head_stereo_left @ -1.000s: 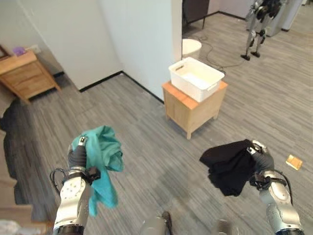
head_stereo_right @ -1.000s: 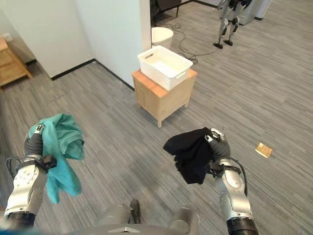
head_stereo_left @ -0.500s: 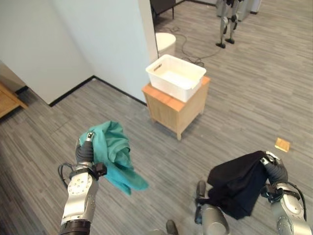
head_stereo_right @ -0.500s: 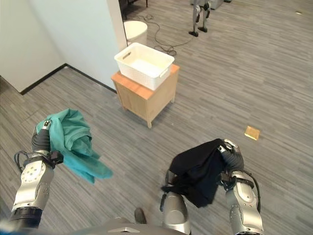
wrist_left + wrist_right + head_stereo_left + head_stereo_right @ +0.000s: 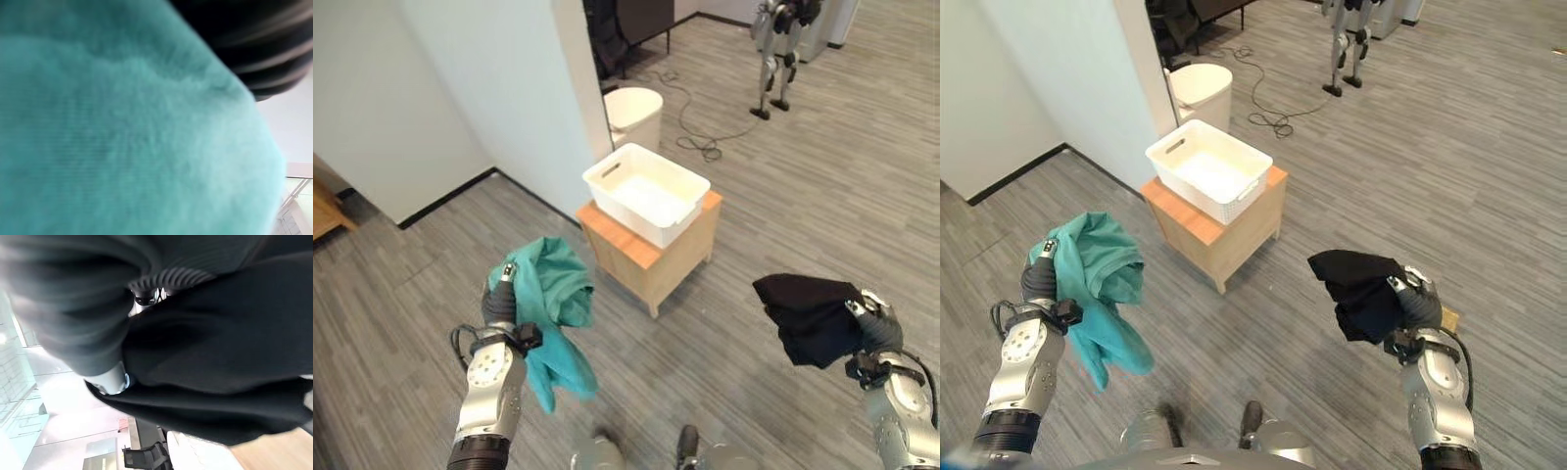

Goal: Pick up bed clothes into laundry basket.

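Mid-carry step, judged: both garments off the bed, neither yet in the laundry basket
Basket white, empty, sat on small wooden stand straight ahead, near but beyond reach of either hand
Teal garment bunched and hanging from left hand, held up at lower left; fingers buried in cloth in left wrist view, but cloth carried clear of floor, so read as gripped
Black garment wadded in right hand at lower right, fingers wrapped around it, cloth draped over hand in right wrist view
Next move, judged: close remaining gap to stand, bring each hand over basket rim, release in turn; teal tail hung low, likely to snag on rim unless lifted higher
Around: white wall corner just behind stand, round pale bin behind basket, black cable on floor beyond, another humanoid robot standing far back
Grey plank floor between robot and stand open, nothing across the path
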Tool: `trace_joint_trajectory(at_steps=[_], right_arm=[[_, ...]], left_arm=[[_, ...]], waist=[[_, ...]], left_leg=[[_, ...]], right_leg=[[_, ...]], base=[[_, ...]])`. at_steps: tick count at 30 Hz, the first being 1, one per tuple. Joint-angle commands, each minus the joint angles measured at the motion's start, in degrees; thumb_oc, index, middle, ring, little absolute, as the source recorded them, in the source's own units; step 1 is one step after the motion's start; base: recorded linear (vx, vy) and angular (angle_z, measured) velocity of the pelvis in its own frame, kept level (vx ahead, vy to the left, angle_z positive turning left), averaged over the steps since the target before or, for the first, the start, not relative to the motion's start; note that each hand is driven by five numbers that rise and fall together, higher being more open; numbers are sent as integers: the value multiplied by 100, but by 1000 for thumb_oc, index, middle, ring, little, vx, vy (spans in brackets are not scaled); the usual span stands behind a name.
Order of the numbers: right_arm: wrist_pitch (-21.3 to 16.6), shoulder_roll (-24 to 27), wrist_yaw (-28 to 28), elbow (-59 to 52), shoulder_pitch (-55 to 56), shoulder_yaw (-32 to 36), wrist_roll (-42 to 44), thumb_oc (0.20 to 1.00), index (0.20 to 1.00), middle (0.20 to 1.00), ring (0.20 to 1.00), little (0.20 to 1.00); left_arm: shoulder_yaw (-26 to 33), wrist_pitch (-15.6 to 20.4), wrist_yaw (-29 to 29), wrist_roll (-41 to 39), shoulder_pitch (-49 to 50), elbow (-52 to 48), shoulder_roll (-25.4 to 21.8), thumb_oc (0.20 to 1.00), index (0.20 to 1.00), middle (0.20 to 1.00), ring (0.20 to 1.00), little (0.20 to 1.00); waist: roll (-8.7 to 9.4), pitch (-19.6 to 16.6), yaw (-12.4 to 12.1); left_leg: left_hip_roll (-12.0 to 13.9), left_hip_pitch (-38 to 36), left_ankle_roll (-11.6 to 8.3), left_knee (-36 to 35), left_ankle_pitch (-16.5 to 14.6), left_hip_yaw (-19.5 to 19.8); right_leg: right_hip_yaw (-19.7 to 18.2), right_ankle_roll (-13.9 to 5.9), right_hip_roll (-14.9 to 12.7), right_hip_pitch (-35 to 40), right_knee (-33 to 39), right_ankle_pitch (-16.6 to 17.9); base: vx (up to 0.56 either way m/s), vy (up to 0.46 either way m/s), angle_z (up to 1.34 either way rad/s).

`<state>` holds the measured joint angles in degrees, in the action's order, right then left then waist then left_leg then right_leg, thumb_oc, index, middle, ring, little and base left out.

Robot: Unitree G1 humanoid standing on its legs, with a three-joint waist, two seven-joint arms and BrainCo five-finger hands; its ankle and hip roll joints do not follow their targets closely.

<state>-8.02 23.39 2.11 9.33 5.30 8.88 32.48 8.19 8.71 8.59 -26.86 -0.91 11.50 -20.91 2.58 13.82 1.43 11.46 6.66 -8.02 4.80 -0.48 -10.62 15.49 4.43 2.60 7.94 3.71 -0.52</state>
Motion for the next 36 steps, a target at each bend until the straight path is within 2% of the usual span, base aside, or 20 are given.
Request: trace_joint_trajectory(at_steps=[1,4,10,11,12,14,17,20,21,22,23,25,26,29,30,31,32,33,34,36], right_arm=[[-432,422,66,-544,-136,268,-53,200,200,200,200,200],[-437,429,123,-590,-142,396,-78,200,200,200,200,200],[-457,319,160,-672,-214,487,-212,200,200,200,200,200],[-399,304,112,-615,-313,337,-403,200,200,200,200,200],[-400,303,113,-612,-324,335,-405,200,200,200,200,200],[-302,428,82,-447,-439,241,-511,200,200,200,200,200],[-236,593,98,-229,-506,232,-541,200,200,200,200,200],[-117,1280,34,313,-720,273,-552,200,200,200,200,200],[-40,2022,13,903,-904,249,-573,200,200,200,200,200],[-51,2037,6,927,-924,242,-563,200,200,200,200,200],[23,2681,-72,1250,-1019,261,-698,200,200,200,200,200],[89,3002,-88,1557,-1328,88,-806,200,200,200,200,200],[133,3498,-166,2122,-1646,-32,-746,200,200,200,200,200],[189,4120,-299,2754,-2373,-533,-891,200,200,200,200,200],[189,4120,-299,2754,-2373,-533,-891,200,200,200,200,200],[222,4784,-306,3321,-3609,-1496,-1345,200,200,200,200,200],[215,4784,-307,3370,-3744,-1624,-1340,200,200,200,200,200],[260,5079,-258,3572,-4618,-2320,-1717,200,200,200,200,200],[257,5072,-257,3609,-4741,-2438,-1713,200,200,200,200,200],[312,5192,-163,3981,-6039,-3460,-2101,200,200,200,200,200]], left_arm=[[259,449,14,-205,-12,-361,-196,200,200,200,200,200],[296,441,3,-192,12,-364,-247,200,200,200,200,200],[460,428,34,-131,159,-380,-302,200,200,200,200,200],[442,393,38,-20,94,-341,-454,200,200,200,200,200],[446,394,38,-20,85,-338,-456,200,200,200,200,200],[296,407,0,-10,-73,-380,-638,200,200,200,200,200],[173,392,-42,10,-159,-392,-720,200,200,200,200,200],[-77,387,-152,-73,-355,-359,-815,200,200,200,200,200],[-339,376,-238,-205,-511,-290,-846,200,200,200,200,200],[-338,379,-238,-205,-522,-284,-839,200,200,200,200,200],[-597,372,-339,-245,-635,-221,-870,200,200,200,200,200],[-629,372,-385,-262,-591,-237,-851,200,200,200,200,200],[-750,358,-527,-378,-481,-262,-775,200,200,200,200,200],[-925,319,-673,-549,-275,-266,-700,200,200,200,200,200],[-925,319,-673,-549,-275,-266,-700,200,200,200,200,200],[-988,259,-739,-634,8,-260,-780,200,200,200,200,200],[-955,259,-739,-635,21,-261,-761,200,200,200,200,200],[-958,230,-747,-661,160,-236,-832,200,200,200,200,200],[-931,229,-747,-661,173,-237,-812,200,200,200,200,200],[-979,192,-789,-606,372,-216,-864,200,200,200,200,200]], waist=[[-147,-108,-99],[-164,-152,-111],[-79,-355,-186],[-19,-334,-200],[-21,-342,-218],[-79,-131,-96],[-110,-64,-10],[-103,-56,135],[0,-22,218],[-13,-19,222],[102,-5,244],[159,-33,151],[221,-95,40],[239,-151,-93],[239,-151,-93],[246,-190,-214],[232,-189,-180],[263,-195,-259],[249,-196,-229],[301,-226,-310]], left_leg=[[-86,156,-93,-78,1052,208],[-59,204,-111,-125,1128,31],[-298,187,214,226,564,-47],[-539,-99,548,252,200,-243],[-537,-83,563,236,225,-267],[-641,-447,781,56,119,-286],[-675,-662,830,-115,65,-190],[-755,-911,770,-354,43,22],[-861,-1014,729,-358,-79,300],[-853,-1000,728,-357,-61,301],[-924,-1049,708,-301,-182,579],[-894,-1092,678,-352,-159,561],[-912,-1060,654,-397,-124,647],[-901,-1042,602,-489,-45,693],[-901,-1042,602,-489,-45,693],[-872,-1011,534,-610,52,763],[-871,-1015,533,-615,54,762],[-837,-1002,497,-674,95,782],[-836,-1005,497,-679,97,782],[-798,-1011,468,-775,143,807]], right_leg=[[5,-857,-808,493,-157,-625],[-39,-898,-877,603,-123,-664],[-182,-1179,-1353,669,-364,-678],[-448,-1330,-1734,106,-1629,-333],[-478,-1334,-1737,57,-1650,-318],[-721,-1342,-1786,-654,-2827,266],[-905,-1340,-1640,-1015,-3141,203],[-1114,-1277,-1287,-1283,-2470,-133],[-1510,-1288,-1018,-1303,-1480,-217],[-1503,-1284,-1009,-1292,-1429,-171],[-1827,-1333,-915,-1149,-1022,-116],[-1676,-1342,-959,-1139,-969,-13],[-1573,-1306,-970,-985,-706,35],[-1393,-1275,-969,-781,-401,94],[-1393,-1275,-969,-781,-401,94],[-1292,-1236,-913,-657,-191,126],[-1293,-1235,-912,-653,-186,128],[-1230,-1208,-878,-626,-130,127],[-1230,-1207,-877,-624,-127,128],[-1178,-1174,-829,-580,-36,121]], base=[[336,148,-42],[234,140,-25],[246,255,-22],[193,334,-32],[226,391,-50],[103,241,-41],[143,156,16],[228,-11,35],[224,-85,38],[257,-141,54],[143,-109,110],[130,-116,142],[66,-83,59],[74,-90,24],[97,-108,29],[73,-77,26],[105,-121,22],[34,-45,17],[84,-84,10],[66,-53,2]])
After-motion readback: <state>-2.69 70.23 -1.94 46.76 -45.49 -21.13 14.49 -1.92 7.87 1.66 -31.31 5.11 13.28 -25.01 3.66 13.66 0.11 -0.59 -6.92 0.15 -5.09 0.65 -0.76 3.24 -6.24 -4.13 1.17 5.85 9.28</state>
